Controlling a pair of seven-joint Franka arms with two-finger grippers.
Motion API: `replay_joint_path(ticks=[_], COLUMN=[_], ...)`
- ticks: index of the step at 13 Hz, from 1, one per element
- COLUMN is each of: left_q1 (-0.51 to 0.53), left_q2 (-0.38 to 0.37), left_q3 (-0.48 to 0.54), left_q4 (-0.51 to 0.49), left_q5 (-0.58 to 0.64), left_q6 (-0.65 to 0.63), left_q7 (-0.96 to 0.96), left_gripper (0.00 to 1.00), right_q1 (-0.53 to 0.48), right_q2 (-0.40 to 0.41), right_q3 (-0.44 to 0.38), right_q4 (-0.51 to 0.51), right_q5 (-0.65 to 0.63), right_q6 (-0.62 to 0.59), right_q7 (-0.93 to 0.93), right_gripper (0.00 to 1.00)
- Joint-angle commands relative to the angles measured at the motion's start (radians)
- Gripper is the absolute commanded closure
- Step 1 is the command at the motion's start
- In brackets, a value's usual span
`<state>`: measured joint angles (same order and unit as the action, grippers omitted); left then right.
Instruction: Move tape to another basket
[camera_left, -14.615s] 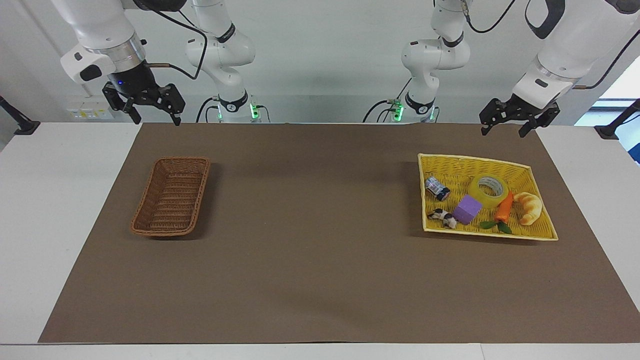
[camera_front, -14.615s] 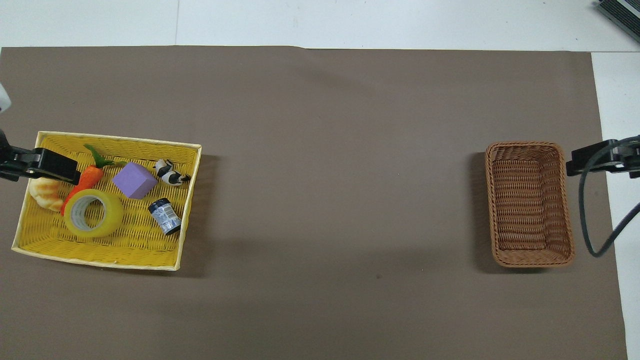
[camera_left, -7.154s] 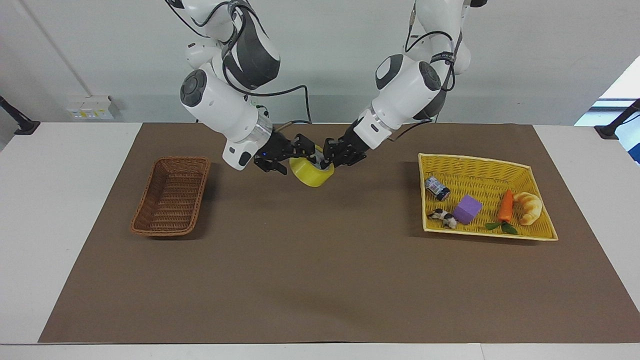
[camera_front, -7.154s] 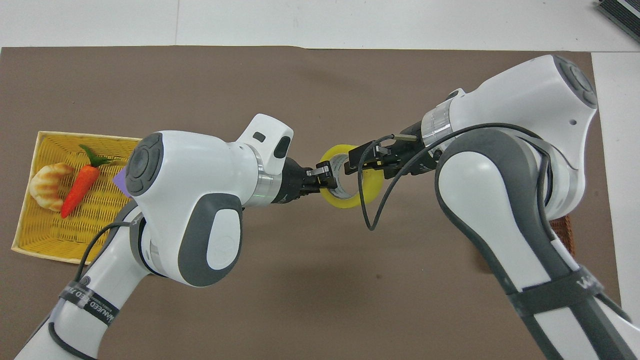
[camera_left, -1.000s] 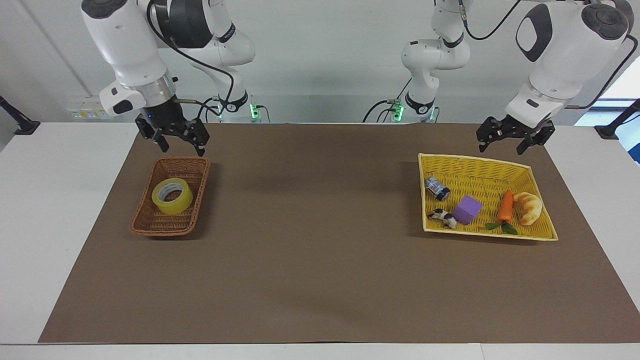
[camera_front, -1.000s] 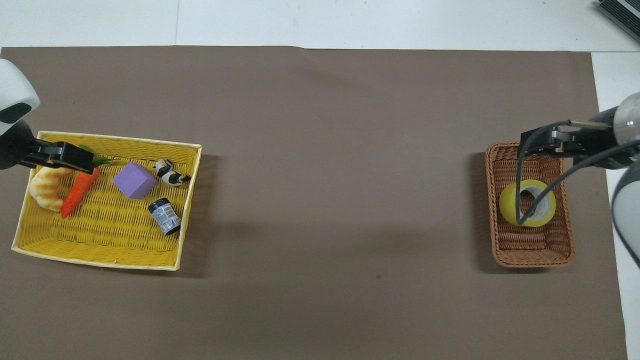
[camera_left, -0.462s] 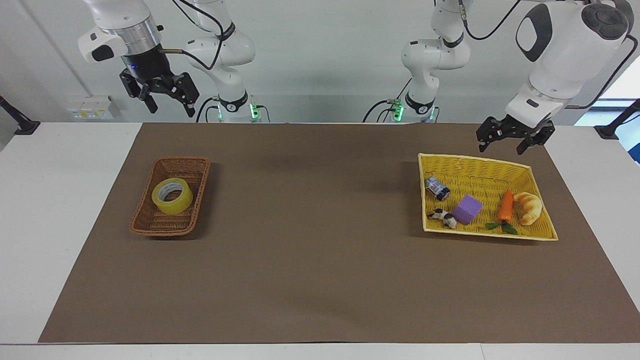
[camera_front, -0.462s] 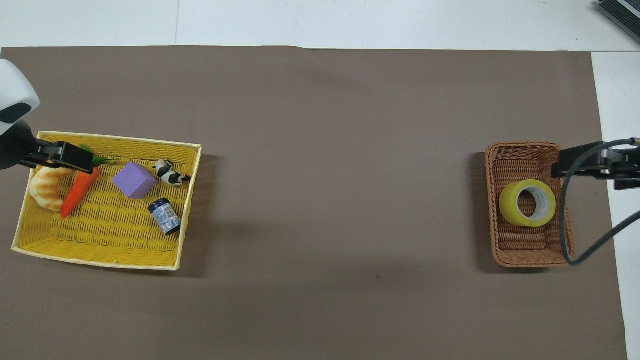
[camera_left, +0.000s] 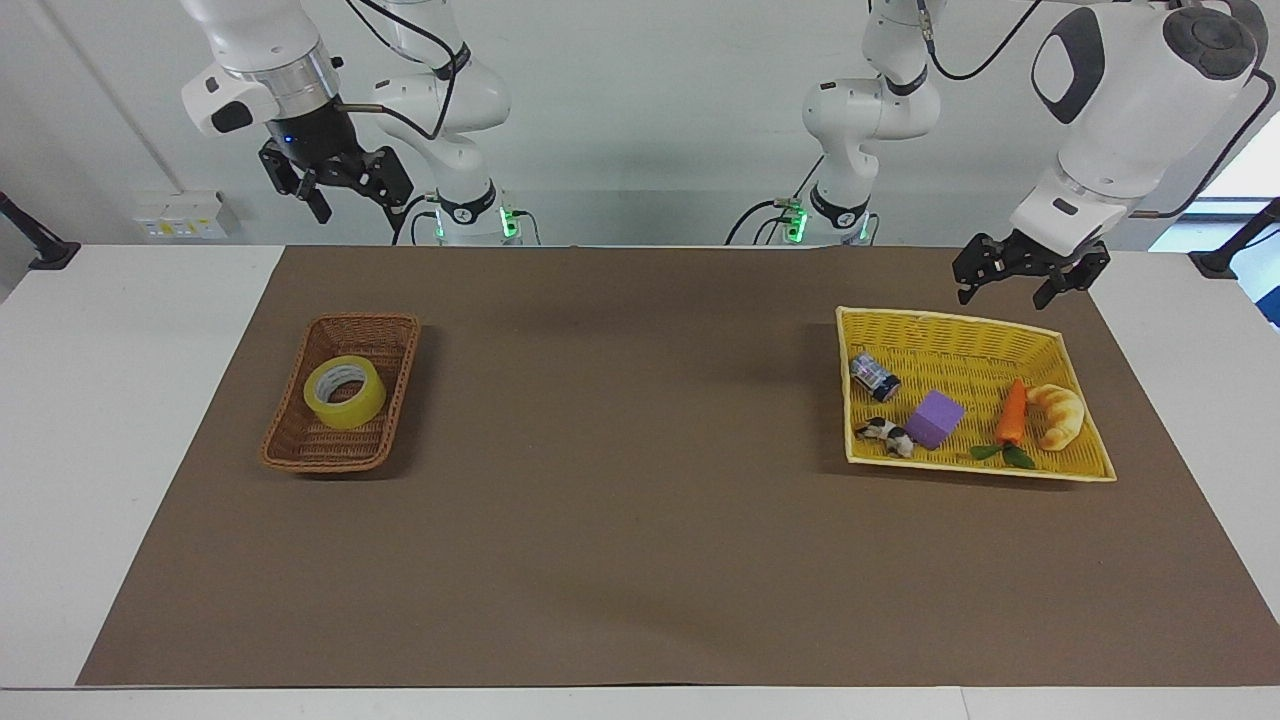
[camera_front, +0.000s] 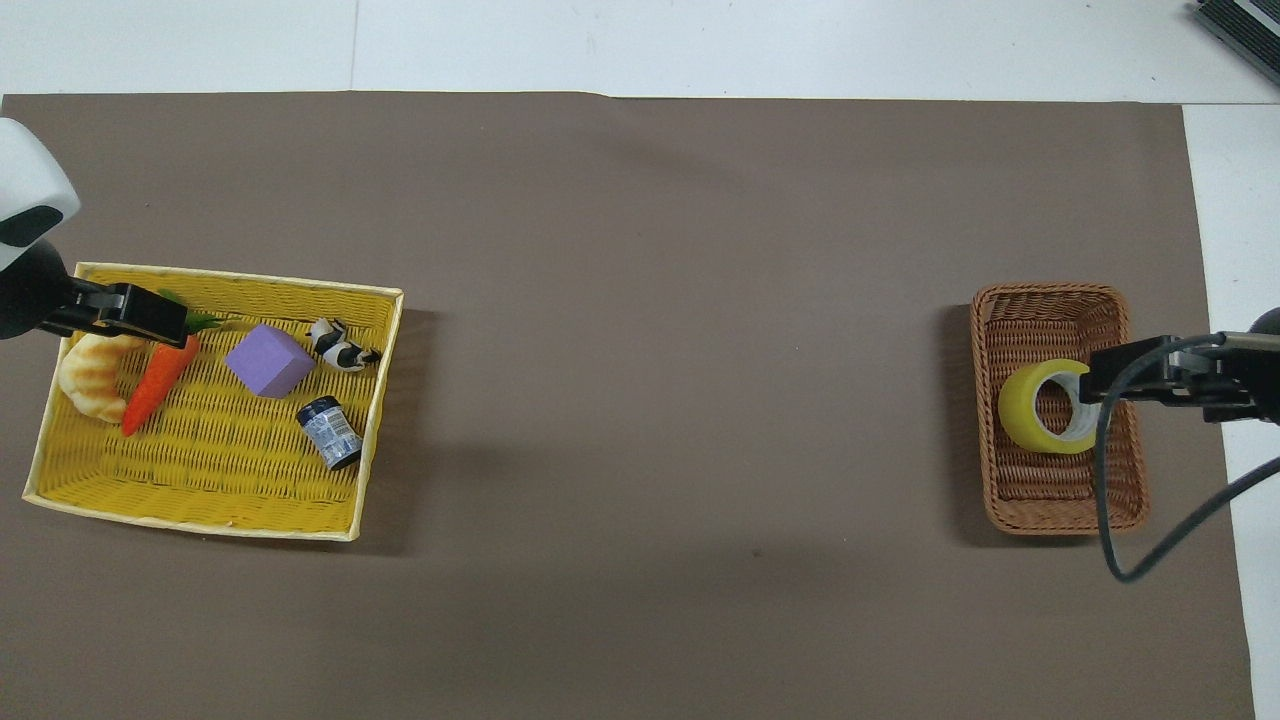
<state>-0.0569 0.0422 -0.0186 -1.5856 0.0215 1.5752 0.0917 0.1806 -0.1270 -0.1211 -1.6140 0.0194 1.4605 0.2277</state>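
The yellow tape roll (camera_left: 345, 392) lies flat in the small brown wicker basket (camera_left: 297, 452) at the right arm's end of the table. In the overhead view the tape (camera_front: 1028, 412) lies in the middle of that basket (camera_front: 1050, 292). My right gripper (camera_left: 360, 205) is open and empty, raised high, well above the basket. In the overhead view it (camera_front: 1100, 385) covers one edge of the tape. My left gripper (camera_left: 1005, 292) is open and empty, hanging high over the robots' edge of the yellow basket (camera_left: 950, 320); it also shows in the overhead view (camera_front: 150, 315).
The yellow basket (camera_front: 210, 525) at the left arm's end holds a purple cube (camera_left: 935, 418), a carrot (camera_left: 1010, 412), a croissant (camera_left: 1060, 415), a small can (camera_left: 874, 376) and a toy cow (camera_left: 884, 434). A brown mat (camera_left: 640, 500) covers the table.
My right gripper has shifted a little, high above the brown basket, empty. The tape stays in the brown basket. The left arm has not moved.
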Motion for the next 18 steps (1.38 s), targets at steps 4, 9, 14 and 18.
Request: replay_joint_path(ticks=[4, 9, 14, 18], left_q1=[0.008, 0.008, 0.008, 0.008], left_q2=[0.004, 0.004, 0.004, 0.004], left_q3=[-0.007, -0.007, -0.007, -0.007], left_q4=[0.01, 0.01, 0.01, 0.01], left_q5=[0.014, 0.014, 0.014, 0.014], left_q6=[-0.017, -0.017, -0.017, -0.017], left_q7=[0.008, 0.008, 0.01, 0.01], left_gripper=[0.0, 0.0, 0.0, 0.0], right_q1=[-0.015, -0.021, -0.029, -0.03], right_q2=[-0.016, 0.0, -0.002, -0.011], right_q3=[-0.009, -0.015, -0.014, -0.015], right_q4=[0.0, 0.043, 0.034, 0.022], right_q5=[-0.024, -0.082, -0.058, -0.033], right_q6=[0.017, -0.037, -0.025, -0.032], right_q7=[-0.045, -0.128, -0.117, -0.119], right_gripper=[0.0, 0.0, 0.0, 0.0])
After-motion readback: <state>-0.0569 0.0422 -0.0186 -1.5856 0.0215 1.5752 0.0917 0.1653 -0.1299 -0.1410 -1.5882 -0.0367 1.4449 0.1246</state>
